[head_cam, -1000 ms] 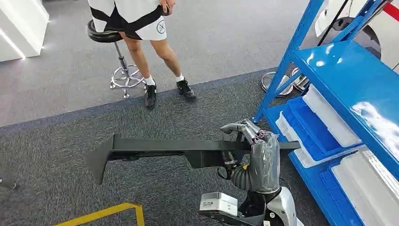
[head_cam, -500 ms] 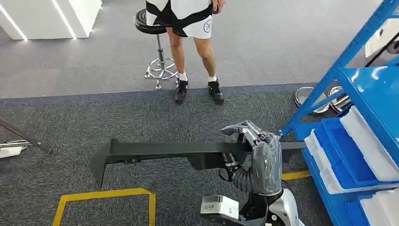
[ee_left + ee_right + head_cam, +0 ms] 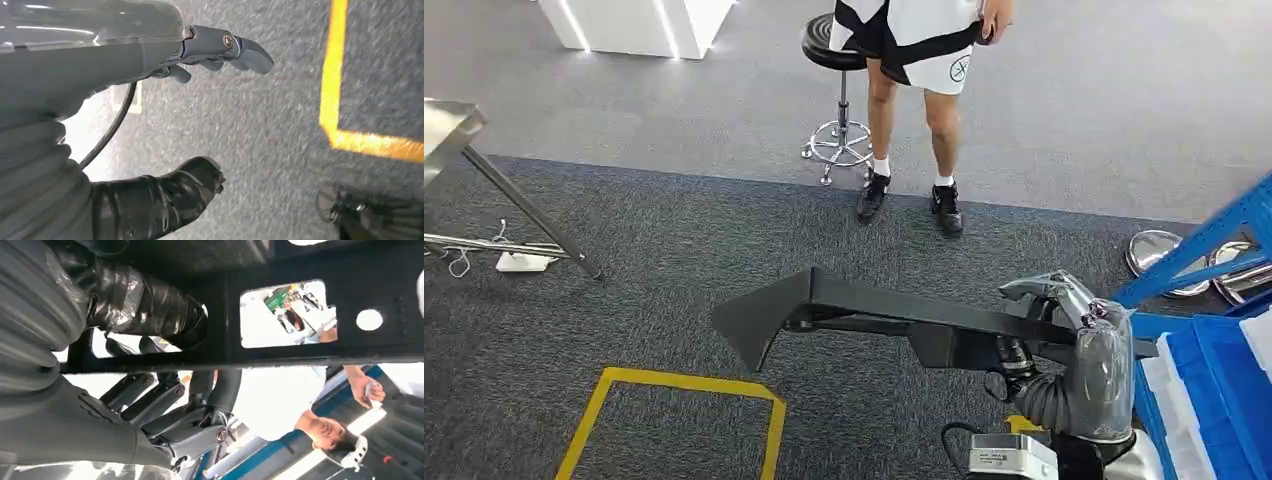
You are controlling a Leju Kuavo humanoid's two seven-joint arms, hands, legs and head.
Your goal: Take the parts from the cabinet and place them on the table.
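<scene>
- Head view: whole scene has swung since a second ago; blue cabinet (image 3: pixel 1224 330) now at the right edge, a steel counter (image 3: pixel 446 125) corner appears far left. Robot is turning toward it. Right hand (image 3: pixel 1064 310) grips the long black part (image 3: pixel 894 315) near its cabinet end. Person (image 3: pixel 914 90) and stool (image 3: pixel 839 100) stand ahead; open carpet between.
- Left wrist view: left hand (image 3: pixel 165 135) empty, fingers apart, above carpet beside yellow floor line (image 3: pixel 340 90).
- Right wrist view: right hand's fingers (image 3: pixel 165 395) wrap the part's bar.

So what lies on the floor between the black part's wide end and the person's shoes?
In the head view, only bare grey carpet lies between the black part in the right hand and the person's shoes.
</scene>
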